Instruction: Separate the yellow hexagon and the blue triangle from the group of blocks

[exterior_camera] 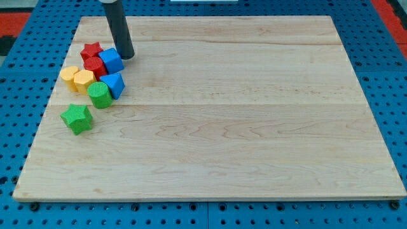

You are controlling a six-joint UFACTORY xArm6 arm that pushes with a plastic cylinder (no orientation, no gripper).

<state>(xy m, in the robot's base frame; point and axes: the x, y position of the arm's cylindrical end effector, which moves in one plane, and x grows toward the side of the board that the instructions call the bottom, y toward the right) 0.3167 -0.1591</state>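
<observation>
A group of blocks sits near the board's left edge. The yellow hexagon (83,81) lies beside another yellow block (68,77) at the group's left. The blue triangle (114,84) touches a green cylinder (99,94). A blue cube (111,60) sits above it, next to a red star (91,51) and a red block (94,66). A green star (77,118) lies apart, below the group. My tip (126,56) stands just right of the blue cube, close to it or touching it.
The wooden board (241,127) lies on a blue perforated table (19,95). The group is close to the board's left edge (54,95).
</observation>
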